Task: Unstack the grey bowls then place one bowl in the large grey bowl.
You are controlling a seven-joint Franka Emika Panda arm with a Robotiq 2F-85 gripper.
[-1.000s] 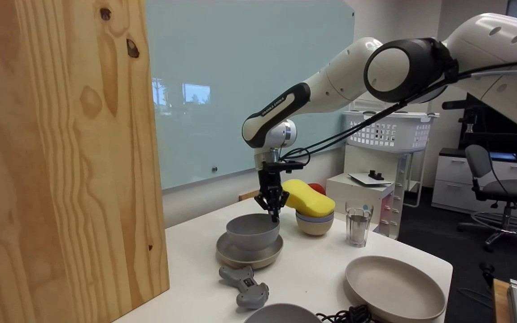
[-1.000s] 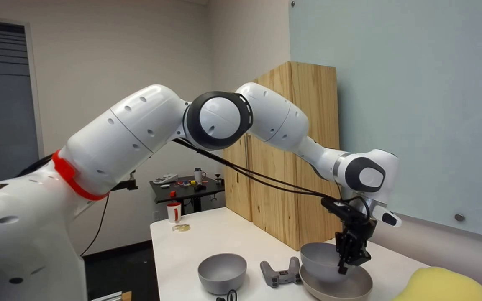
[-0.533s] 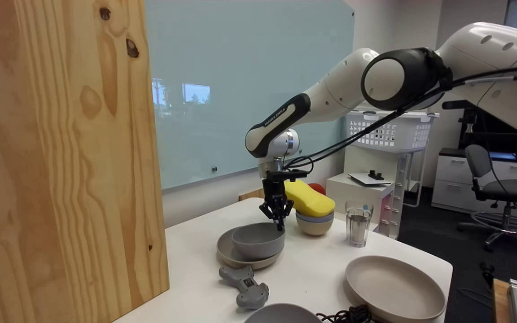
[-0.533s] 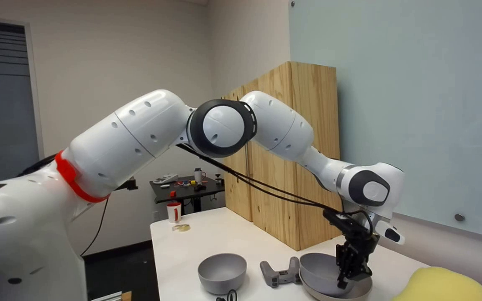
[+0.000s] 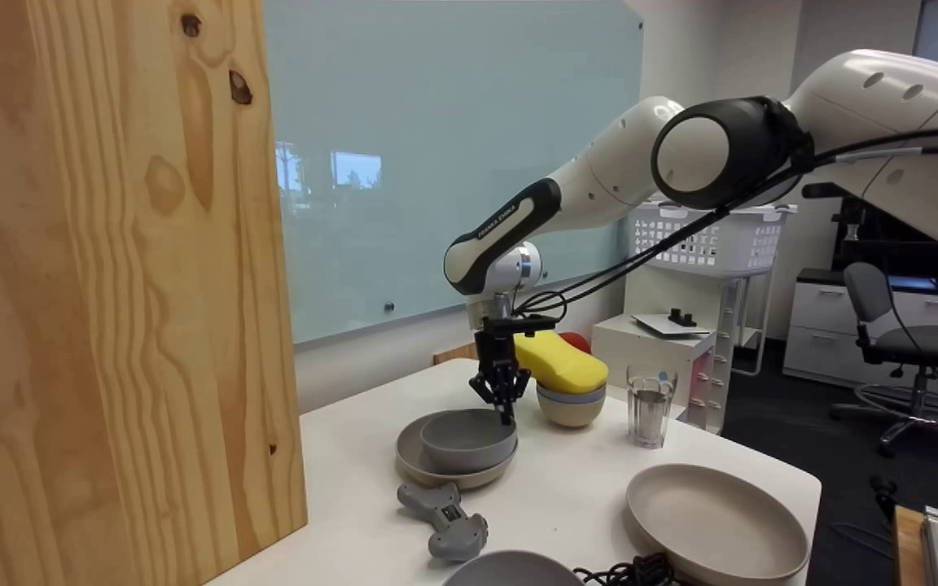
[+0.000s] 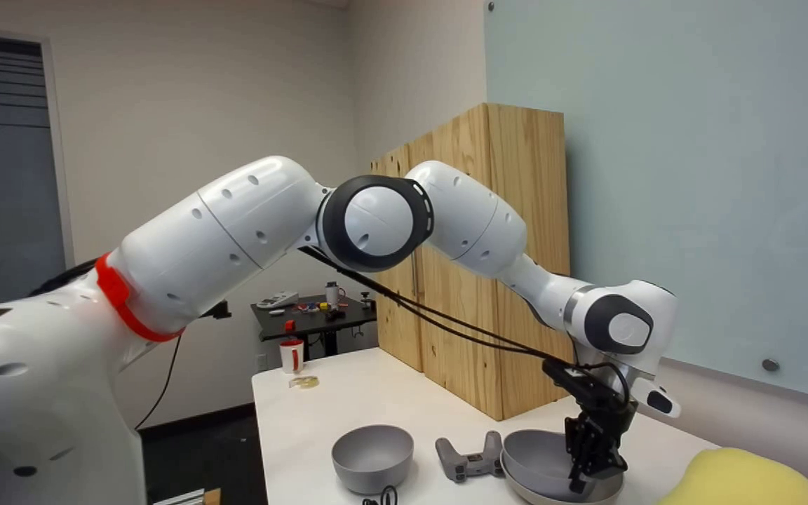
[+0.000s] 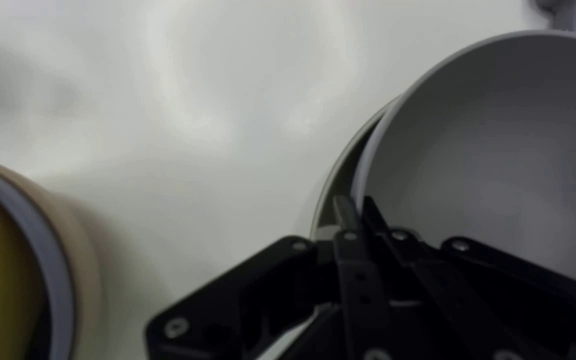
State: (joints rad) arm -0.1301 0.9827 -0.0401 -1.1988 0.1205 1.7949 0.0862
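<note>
The dark bowl [image 5: 467,449] has just sunk into the large grey bowl [image 5: 409,452], jaws still pinching its rim, so only letting go seems left

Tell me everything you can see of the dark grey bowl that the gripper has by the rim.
The dark grey bowl is round, fairly deep and smooth, its matt surface plain, its thin rim slightly paler; it could be plastic or ceramic. It is mouth up and roughly level, off-centre inside the large grey bowl. The gripper looks closed on the dark grey bowl's rim, one finger inside and one outside. Whether its base rests on anything is hidden.
</note>
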